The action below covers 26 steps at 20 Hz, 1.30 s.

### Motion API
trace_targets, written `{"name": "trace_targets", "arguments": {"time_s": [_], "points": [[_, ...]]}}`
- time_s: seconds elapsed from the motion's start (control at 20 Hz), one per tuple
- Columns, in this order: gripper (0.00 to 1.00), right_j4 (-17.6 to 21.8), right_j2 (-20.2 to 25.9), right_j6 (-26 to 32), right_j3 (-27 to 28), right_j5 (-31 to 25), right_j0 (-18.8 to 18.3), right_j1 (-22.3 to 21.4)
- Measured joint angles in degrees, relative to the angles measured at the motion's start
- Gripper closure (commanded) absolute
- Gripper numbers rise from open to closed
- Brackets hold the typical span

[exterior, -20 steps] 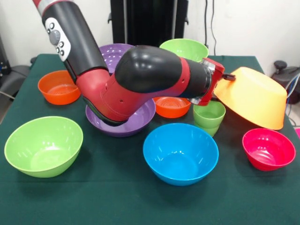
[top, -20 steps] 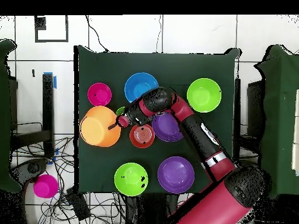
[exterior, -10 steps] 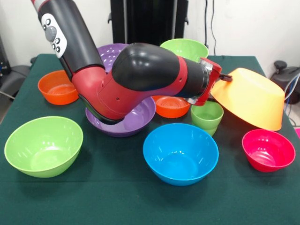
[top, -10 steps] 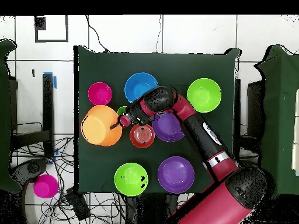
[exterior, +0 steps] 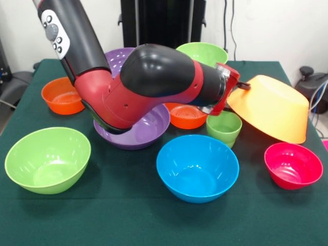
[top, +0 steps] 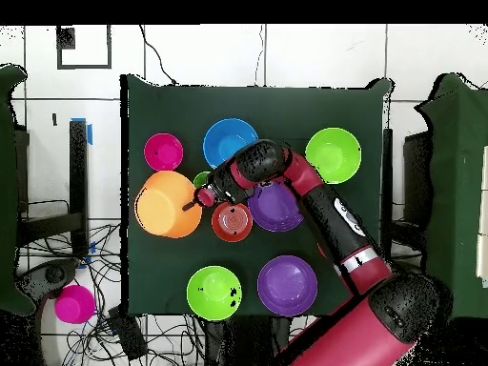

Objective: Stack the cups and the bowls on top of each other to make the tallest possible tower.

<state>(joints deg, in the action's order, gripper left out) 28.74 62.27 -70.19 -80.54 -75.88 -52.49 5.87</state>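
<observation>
My gripper point(exterior: 240, 86) holds the big orange-yellow bowl point(exterior: 271, 107) by its rim, tilted, at the right. I count nine bowls and green cups point(exterior: 224, 128) below it.

Your arm point(exterior: 154, 87) blocks the purple bowl point(exterior: 148, 130). Cups point(exterior: 224, 128) sit hemmed between the orange-red bowl point(exterior: 185, 116), blue bowl point(exterior: 197, 167) and tilted orange-yellow bowl point(exterior: 271, 106). Near table edge point(exterior: 128, 220) lies open.

Glossy, smooth plastic: the blue bowl point(exterior: 197, 167), orange-yellow bowl point(exterior: 271, 107) and green cup point(exterior: 224, 128). The surface point(exterior: 128, 215) wears matt dark-green cloth.
</observation>
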Motion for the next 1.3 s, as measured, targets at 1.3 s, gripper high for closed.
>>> {"name": "trace_targets", "arguments": {"time_s": [1.3], "points": [[0.00, 14.0, -4.7, 0.0, -6.2, 18.3, -0.4, -19.5]]}}
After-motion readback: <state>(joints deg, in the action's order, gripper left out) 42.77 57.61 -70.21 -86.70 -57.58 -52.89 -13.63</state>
